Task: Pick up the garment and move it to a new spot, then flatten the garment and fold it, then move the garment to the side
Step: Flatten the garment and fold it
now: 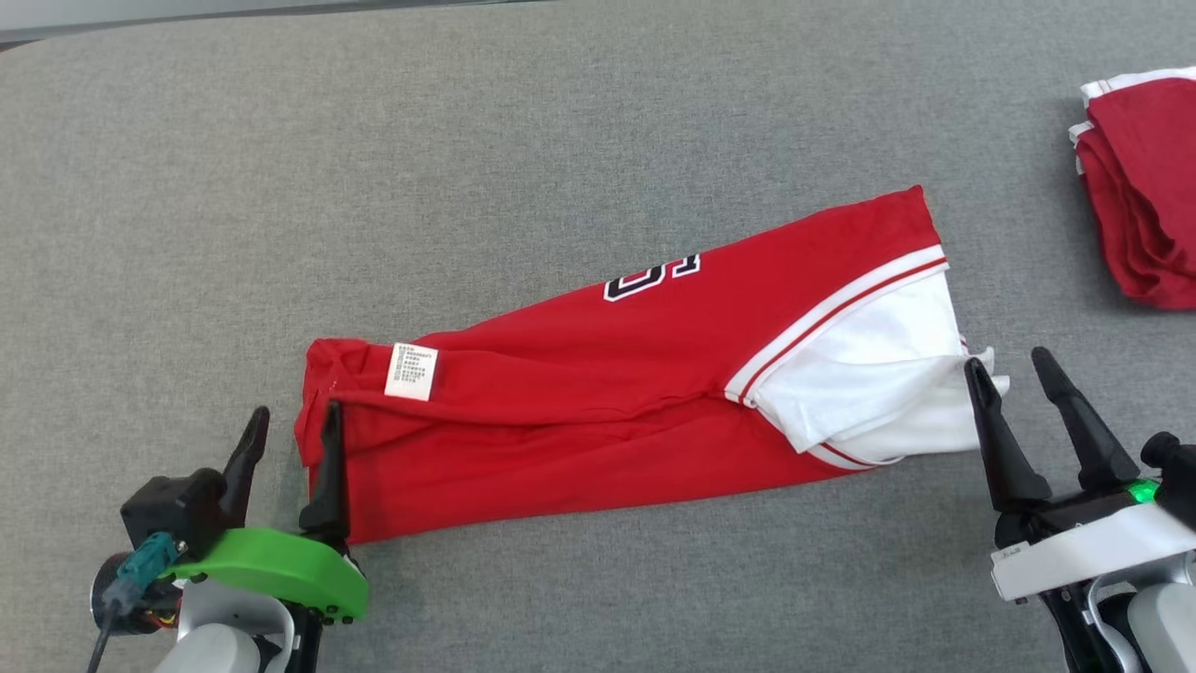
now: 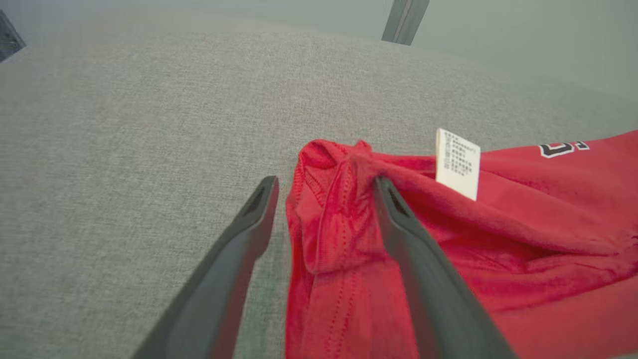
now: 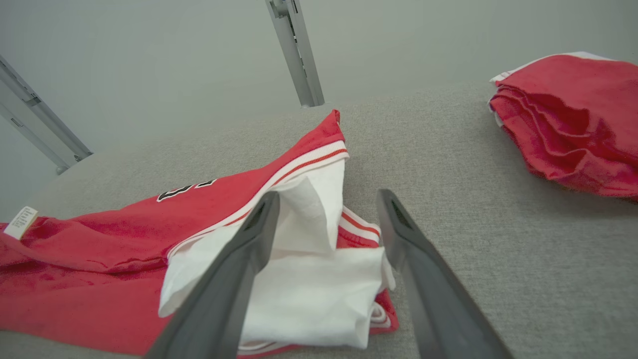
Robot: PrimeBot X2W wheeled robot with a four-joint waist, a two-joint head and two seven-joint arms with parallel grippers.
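Two tools, both spread wide and gripping nothing: the left tool point(image 1: 296, 411) straddled the hem end of the garment point(image 1: 598, 393), one finger over red cloth near the white label point(image 1: 411, 371), the other over bare table point(image 1: 467, 140); the right tool point(image 1: 1005, 360) stood at the far end, white sleeve bunched between its fingers. The garment lay as a long folded band between the tools, well apart from the stack of red garments point(image 1: 1145, 187) beyond the right tool. By judgement, the next grasp needed every layer pinched at each end and the loose sleeve squared first, so the fold would not skew.
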